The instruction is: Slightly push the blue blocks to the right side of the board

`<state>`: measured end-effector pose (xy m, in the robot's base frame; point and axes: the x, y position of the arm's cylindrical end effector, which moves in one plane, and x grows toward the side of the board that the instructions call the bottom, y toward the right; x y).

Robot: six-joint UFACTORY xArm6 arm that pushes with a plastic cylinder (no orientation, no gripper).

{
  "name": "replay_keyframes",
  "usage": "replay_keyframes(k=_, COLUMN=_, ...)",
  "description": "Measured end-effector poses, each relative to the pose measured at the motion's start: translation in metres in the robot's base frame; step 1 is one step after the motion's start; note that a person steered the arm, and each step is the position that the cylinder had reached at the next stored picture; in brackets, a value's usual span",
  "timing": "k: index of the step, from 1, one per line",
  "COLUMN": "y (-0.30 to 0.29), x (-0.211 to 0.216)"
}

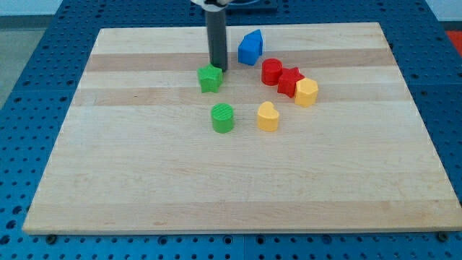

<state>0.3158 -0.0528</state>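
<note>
Two blue blocks show, a cube and a triangular one, near the view's top centre on the wooden board (pixel 144 180). My tip (pixel 219 69) is at the lower end of the dark rod, left of and slightly below the blue blocks, with a gap between them. The tip sits right at the top right edge of a green star-shaped block (pixel 210 78). The triangular blue block is just behind and right of the cube.
A green cylinder (pixel 223 118) lies below the green star. A red cylinder (pixel 271 71), a red star-shaped block (pixel 289 81) and a yellow hexagonal block (pixel 306 92) cluster right of the tip. A yellow heart-like block (pixel 268 116) lies below them.
</note>
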Motion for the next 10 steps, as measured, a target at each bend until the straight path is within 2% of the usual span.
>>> replay_keyframes(k=2, y=-0.007, x=-0.041)
replay_keyframes(k=8, y=0.065, x=-0.016)
replay_keyframes(k=10, y=0.01, x=-0.032)
